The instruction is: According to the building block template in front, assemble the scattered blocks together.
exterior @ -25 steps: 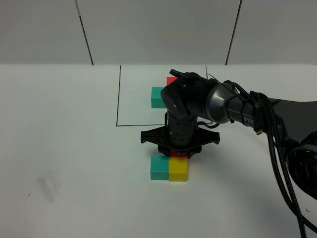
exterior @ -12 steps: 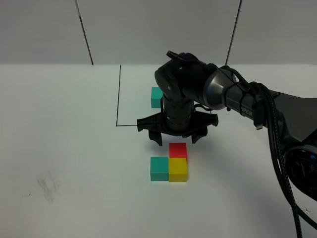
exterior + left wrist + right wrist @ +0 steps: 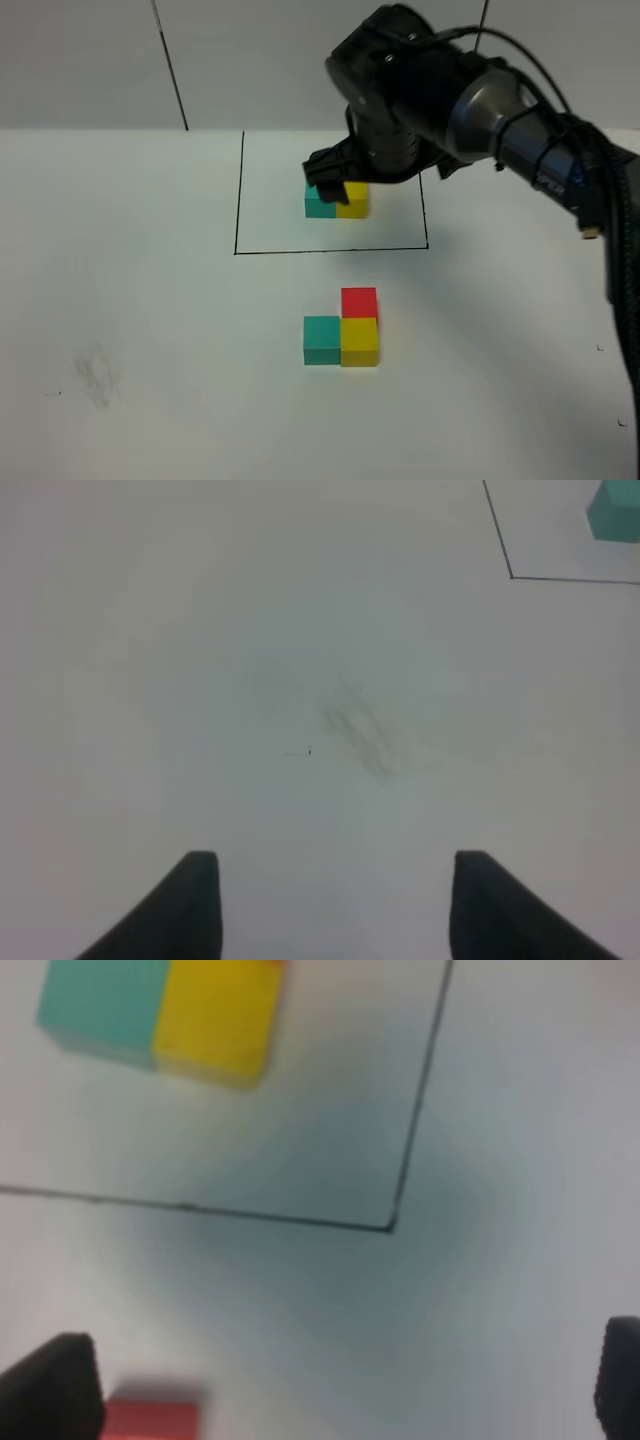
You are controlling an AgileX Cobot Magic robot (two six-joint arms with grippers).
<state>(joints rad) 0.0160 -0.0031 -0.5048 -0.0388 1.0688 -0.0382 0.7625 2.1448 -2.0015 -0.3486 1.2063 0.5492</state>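
Observation:
The scattered blocks sit joined in an L on the table in front of the frame: teal (image 3: 322, 340), yellow (image 3: 360, 342) and red (image 3: 359, 302) behind the yellow. The building block template shows its teal cube (image 3: 319, 198) and yellow cube (image 3: 352, 200) inside the black rectangle (image 3: 330, 250); its red cube is hidden behind my right arm (image 3: 420, 90). My right gripper (image 3: 335, 1390) hangs open and empty above the frame's front corner (image 3: 390, 1225), with the red block (image 3: 150, 1418) near one finger. My left gripper (image 3: 335, 900) shows its fingers apart over bare table, holding nothing.
A faint grey smudge (image 3: 95, 375) marks the white table at the front left, and shows as the smudge (image 3: 360, 730) under the left wrist camera. The right arm's cables (image 3: 600, 200) hang along the right side. A white wall stands behind the table.
My right gripper opened and let go of the red block behind the yellow one. It then rose and drew back over the template. The left gripper has not moved.

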